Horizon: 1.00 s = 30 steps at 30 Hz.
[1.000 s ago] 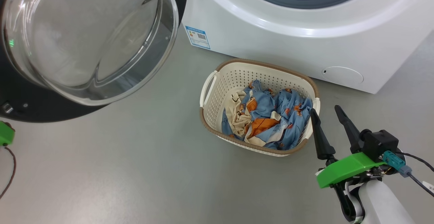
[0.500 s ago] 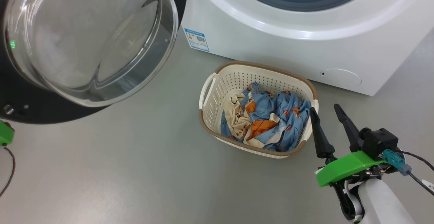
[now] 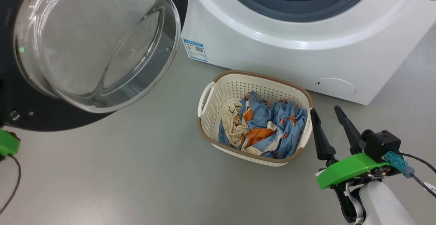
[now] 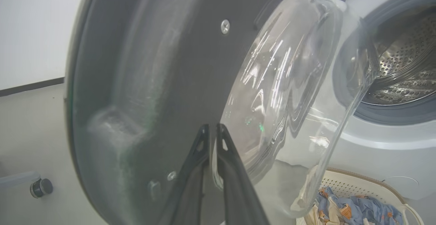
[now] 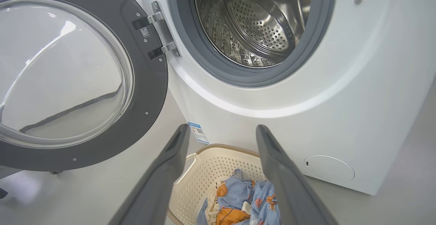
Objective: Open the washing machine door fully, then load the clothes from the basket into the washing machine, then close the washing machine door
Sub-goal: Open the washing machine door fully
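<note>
You have the washing machine door (image 3: 34,116) open at 10 o'clock. The basket (image 3: 259,76) of clothes (image 3: 262,129) sits centre; right gripper (image 3: 325,109) wide apart, empty, at its 3 o'clock. Your left gripper (image 4: 212,126): pinched together, empty, at the door's inner face.

The left fingers (image 4: 190,179) are pressed together, while the right fingers (image 3: 320,137) (long, dark) stand spread wide.

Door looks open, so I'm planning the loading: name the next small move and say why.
Probably shift the right claw leftward over the basket and lower it onto the clothes: it is open beside the rim, the clothes lie inside, and the washing machine door stands wide.
</note>
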Tool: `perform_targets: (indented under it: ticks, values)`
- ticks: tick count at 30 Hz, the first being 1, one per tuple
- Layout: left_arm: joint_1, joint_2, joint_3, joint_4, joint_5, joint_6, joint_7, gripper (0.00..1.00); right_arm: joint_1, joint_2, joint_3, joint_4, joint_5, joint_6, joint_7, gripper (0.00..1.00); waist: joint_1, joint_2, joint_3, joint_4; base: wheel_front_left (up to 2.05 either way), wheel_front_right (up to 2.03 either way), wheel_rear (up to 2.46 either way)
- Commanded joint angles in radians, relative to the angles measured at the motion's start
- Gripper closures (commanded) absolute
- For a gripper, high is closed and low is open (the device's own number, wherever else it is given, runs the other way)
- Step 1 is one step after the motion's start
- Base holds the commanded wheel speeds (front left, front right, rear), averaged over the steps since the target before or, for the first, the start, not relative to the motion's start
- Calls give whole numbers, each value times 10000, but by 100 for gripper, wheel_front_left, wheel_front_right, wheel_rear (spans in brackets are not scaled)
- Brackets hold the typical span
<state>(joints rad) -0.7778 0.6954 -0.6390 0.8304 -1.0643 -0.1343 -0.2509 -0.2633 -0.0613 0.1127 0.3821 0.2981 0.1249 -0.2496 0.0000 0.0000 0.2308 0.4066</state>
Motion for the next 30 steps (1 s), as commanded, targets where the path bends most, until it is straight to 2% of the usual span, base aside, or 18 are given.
perform_targets:
  ticks: [1, 4, 6, 7, 12, 19, 30]
  values:
    - [69, 694, 534, -309, 125, 37, -107, 92, 54, 110, 175, -296, 51, 58, -122, 0, 0, 0, -133, -14, 0, 0, 0]
    - [504, 660, 757, -779, 277, 37, -107, 54, 140, 110, 165, -361, 67, 58, -122, 0, 0, 0, -288, -58, 0, 0, 0]
    - [780, 639, 953, -1080, 400, 37, -108, 6, 203, 110, 157, -387, 90, 58, -122, 0, 0, 0, -401, -103, 0, 0, 0]
    - [926, 608, 1054, -1240, 466, 37, -108, 0, 242, 110, 150, -397, 99, 58, -122, 0, 0, 0, -470, -129, 0, 0, 0]
    - [1531, 468, 1559, -1856, 786, 37, -108, 0, 436, 110, 123, -480, 110, 58, -122, 0, 0, 0, -717, -277, 0, 0, 0]
    - [2785, 26, 2924, -3137, 1707, 37, -108, 0, 820, 110, 101, -763, 59, 58, -122, 0, 0, 0, -1189, -769, 0, 0, 0]
    - [4270, -761, 4131, -4511, 2701, 88, -108, 0, 1177, -7, 244, -1223, 95, 58, -122, 0, 0, 0, -1568, -1868, 0, 0, 0]
